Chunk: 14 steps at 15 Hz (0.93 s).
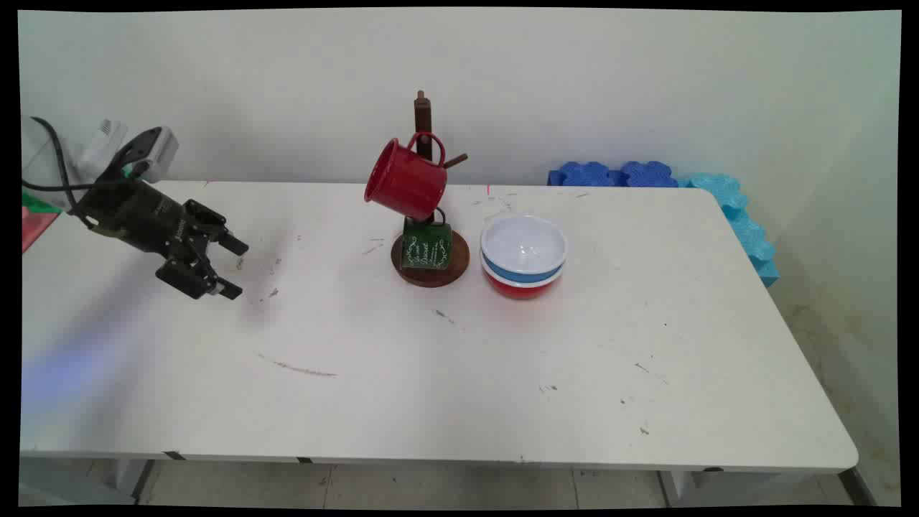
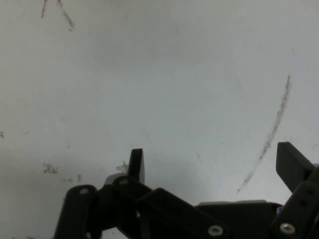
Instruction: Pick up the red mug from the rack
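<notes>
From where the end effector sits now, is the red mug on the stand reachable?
Probably yes. The end effector hangs open and empty over bare table left of the stand; nothing lies between it and the red mug, which faces that side.

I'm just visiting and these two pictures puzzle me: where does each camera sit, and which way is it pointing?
Main view: fixed above the table's near side, looking across the white table to the wall; shows the mug tree, red mug, stacked bowls and the arm's open gripper.
Hand view: on the hand, looking down along the gripper at scuffed tabletop.
Shared: gripper, table.
</notes>
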Tool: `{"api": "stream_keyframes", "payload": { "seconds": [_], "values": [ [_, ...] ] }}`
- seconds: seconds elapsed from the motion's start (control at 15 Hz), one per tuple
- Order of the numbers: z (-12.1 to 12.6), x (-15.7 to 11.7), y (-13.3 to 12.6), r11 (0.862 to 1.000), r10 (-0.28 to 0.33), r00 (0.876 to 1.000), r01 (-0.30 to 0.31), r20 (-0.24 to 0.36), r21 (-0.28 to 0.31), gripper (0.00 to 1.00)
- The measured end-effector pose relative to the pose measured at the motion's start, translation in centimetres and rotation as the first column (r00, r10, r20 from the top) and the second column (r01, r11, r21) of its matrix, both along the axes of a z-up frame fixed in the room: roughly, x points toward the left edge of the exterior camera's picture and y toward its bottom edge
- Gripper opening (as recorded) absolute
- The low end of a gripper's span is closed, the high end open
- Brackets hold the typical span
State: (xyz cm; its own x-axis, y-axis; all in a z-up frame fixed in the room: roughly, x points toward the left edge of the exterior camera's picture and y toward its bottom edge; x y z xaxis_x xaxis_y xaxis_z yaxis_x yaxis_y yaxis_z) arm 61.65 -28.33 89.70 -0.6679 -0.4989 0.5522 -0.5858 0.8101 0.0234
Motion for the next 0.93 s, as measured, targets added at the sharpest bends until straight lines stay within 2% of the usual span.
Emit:
{"api": "stream_keyframes", "payload": {
  "seconds": [0.53,0.93],
  "values": [
    [2.2,-1.5,-0.7,1.0,0.029,0.998,-0.03,-0.058,-0.009,1.0],
    [4.9,-3.3,-1.5,0.998,0.063,0.99,-0.066,-0.126,-0.02,1.0]
  ]
}}
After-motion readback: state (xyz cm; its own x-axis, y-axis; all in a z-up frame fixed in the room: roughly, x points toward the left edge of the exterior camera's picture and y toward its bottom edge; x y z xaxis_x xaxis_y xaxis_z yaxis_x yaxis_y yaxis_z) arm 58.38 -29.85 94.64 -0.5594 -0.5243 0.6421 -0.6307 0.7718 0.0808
